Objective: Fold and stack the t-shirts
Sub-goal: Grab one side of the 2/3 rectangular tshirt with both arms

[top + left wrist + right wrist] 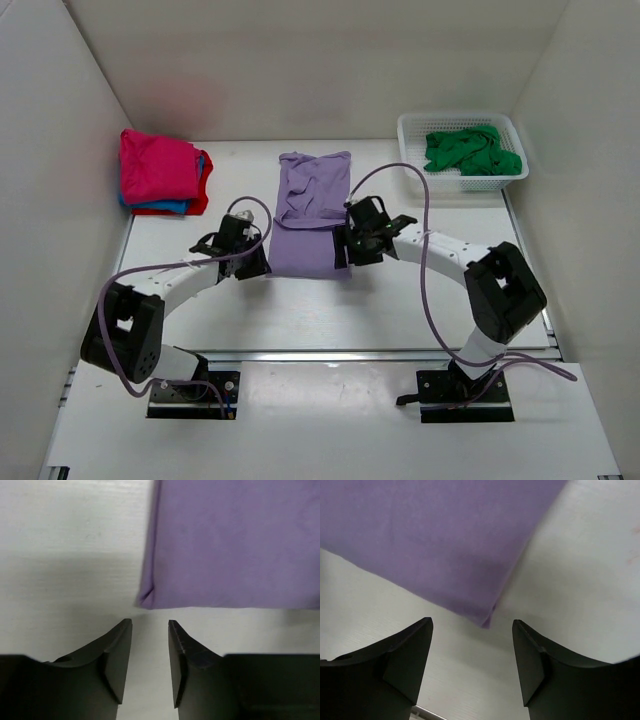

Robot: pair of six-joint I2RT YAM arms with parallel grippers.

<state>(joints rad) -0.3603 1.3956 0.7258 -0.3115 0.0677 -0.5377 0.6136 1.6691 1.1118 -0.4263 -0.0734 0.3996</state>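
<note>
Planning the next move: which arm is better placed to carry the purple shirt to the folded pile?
Probably the left: the left gripper, open, sits by a near corner of the lilac shirt, and the stack lies on its side. The right gripper would reach across.

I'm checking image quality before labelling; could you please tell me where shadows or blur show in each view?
Top external view: even light, sharp, a faint pink tint on the back wall. Left wrist view: fingers dark and soft-edged, a grey shadow on the table beside the lilac t-shirt. Right wrist view: fingers likewise blurred, the shirt's corner shaded.
</note>
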